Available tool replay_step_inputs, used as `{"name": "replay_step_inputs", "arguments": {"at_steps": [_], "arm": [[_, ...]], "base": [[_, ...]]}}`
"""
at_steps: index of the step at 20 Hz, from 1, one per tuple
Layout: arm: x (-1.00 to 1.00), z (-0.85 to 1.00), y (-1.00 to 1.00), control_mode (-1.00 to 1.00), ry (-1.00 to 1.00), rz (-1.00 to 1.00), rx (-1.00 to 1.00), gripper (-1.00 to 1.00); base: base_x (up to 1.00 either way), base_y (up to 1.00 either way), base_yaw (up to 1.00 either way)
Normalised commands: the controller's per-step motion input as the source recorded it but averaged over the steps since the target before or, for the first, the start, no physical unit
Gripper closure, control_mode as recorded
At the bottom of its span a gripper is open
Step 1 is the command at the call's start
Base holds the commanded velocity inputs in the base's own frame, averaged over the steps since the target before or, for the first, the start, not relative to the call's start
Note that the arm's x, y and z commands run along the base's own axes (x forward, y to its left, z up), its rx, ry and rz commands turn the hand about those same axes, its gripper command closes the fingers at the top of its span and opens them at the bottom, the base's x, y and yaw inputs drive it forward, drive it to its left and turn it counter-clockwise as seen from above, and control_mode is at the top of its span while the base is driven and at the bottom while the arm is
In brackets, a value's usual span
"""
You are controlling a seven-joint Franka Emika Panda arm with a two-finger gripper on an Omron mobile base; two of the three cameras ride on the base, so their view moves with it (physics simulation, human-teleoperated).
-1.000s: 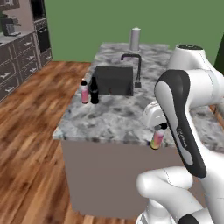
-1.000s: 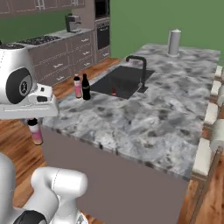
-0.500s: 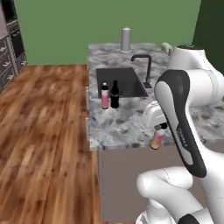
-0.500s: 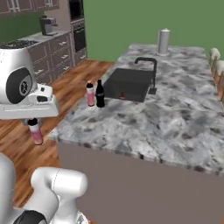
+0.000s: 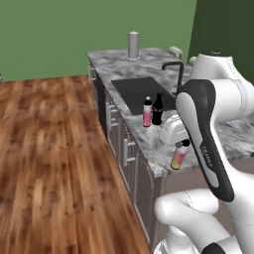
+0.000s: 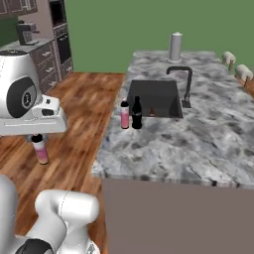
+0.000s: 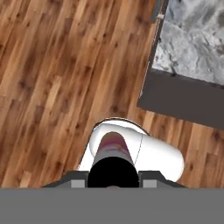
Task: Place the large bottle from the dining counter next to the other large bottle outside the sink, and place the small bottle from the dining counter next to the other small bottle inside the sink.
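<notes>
Now the small bottle (image 5: pixel 179 156), short and pink fading to yellow with a dark top, hangs upright in the gripper (image 5: pixel 181 145), whose fingers are closed narrowly on its upper part; it is carried in the air off the corner of the dining counter (image 5: pixel 149 149), above the wooden floor (image 5: pixel 54 163). In the hand view the bottle (image 7: pixel 113 158) is seen from above, its dark top between the fingertips, with floorboards beneath it and a marble corner of the counter (image 7: pixel 192 52) at the upper right. On the counter, beside the black sink (image 6: pixel 155 96) and outside it, the large bottle (image 6: pixel 125 114) stands just left of the other large bottle (image 6: pixel 136 113), the two nearly touching. A tall grey cylinder (image 6: pixel 175 47) stands behind the angular faucet (image 6: pixel 184 82). Compared with the earlier frames, the whole scene has swung: the counter now lies further right in the left base view, so the base has driven, while the grip on the bottle is unchanged.
</notes>
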Motion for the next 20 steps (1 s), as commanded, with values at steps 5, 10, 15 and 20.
{"name": "replay_step_inputs", "arguments": {"at_steps": [5, 10, 15, 20], "arm": [[0.0, 0.0, 0.0, 1.0, 0.0, 0.0, 0.0, 1.0], [0.0, 0.0, 0.0, 1.0, 0.0, 0.0, 0.0, 1.0], [0.0, 0.0, 0.0, 1.0, 0.0, 0.0, 0.0, 1.0], [0.0, 0.0, 0.0, 1.0, 0.0, 0.0, 0.0, 1.0]], "base": [[0.5, 1.0, -0.36], [0.57, 1.0, -0.38], [0.69, 1.0, -0.4], [0.76, 1.0, -0.42]]}}
